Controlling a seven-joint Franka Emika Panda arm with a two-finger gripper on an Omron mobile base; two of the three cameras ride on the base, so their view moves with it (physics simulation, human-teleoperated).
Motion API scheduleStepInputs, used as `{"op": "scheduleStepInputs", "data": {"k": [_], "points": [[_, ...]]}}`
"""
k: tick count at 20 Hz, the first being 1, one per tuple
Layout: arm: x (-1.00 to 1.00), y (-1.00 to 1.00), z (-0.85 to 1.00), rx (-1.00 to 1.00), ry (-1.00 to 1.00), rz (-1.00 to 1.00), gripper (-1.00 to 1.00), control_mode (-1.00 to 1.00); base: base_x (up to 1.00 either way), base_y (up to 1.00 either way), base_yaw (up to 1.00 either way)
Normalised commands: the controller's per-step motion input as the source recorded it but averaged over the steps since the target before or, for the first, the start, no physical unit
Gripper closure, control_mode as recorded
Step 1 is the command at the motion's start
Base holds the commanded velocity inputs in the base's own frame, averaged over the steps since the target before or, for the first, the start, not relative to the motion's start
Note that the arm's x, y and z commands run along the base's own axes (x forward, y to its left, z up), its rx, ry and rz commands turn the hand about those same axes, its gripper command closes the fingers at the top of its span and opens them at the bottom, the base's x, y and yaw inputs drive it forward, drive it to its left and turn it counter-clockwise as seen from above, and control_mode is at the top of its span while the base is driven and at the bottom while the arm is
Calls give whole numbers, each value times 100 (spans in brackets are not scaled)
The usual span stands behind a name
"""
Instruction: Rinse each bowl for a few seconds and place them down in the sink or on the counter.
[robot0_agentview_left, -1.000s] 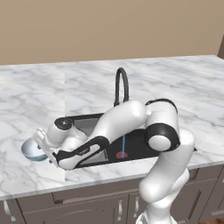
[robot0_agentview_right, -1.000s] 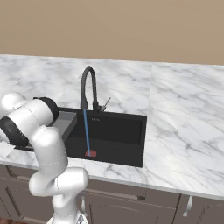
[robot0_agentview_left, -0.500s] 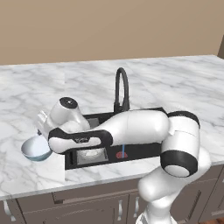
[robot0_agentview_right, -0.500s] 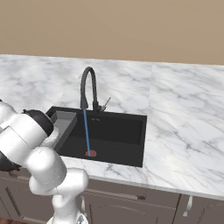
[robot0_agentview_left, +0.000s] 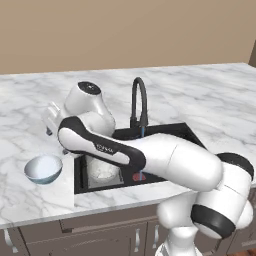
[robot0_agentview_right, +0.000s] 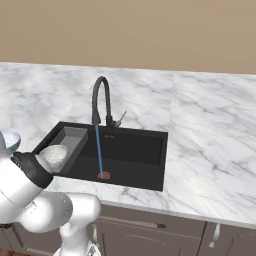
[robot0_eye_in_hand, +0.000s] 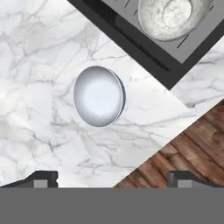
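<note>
A: While water ran into the sink (robot0_agentview_right: 150, 150), where were the bowls?
B: Blue-sided bowl (robot0_eye_in_hand: 99, 96) sat on the counter (robot0_eye_in_hand: 39, 57), centre; speckled bowl (robot0_eye_in_hand: 168, 17) in the tray, one o'clock, probably unrinsed. Gripper (robot0_eye_in_hand: 111, 179) stood open, empty.

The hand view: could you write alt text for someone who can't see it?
Looking straight down, a blue-rimmed white bowl sits alone on the white marble counter, with the open gripper above it and not touching. At the top, a speckled bowl rests on the grey ridged tray in the black sink.
</note>
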Motion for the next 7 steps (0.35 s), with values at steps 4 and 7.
{"op": "scheduleStepInputs", "data": {"k": [4,7], "points": [[-51,-67,100,-9,-4,5,-100,-100,0,0,0],[-63,-81,91,-16,-11,8,-100,-100,0,0,0]]}}
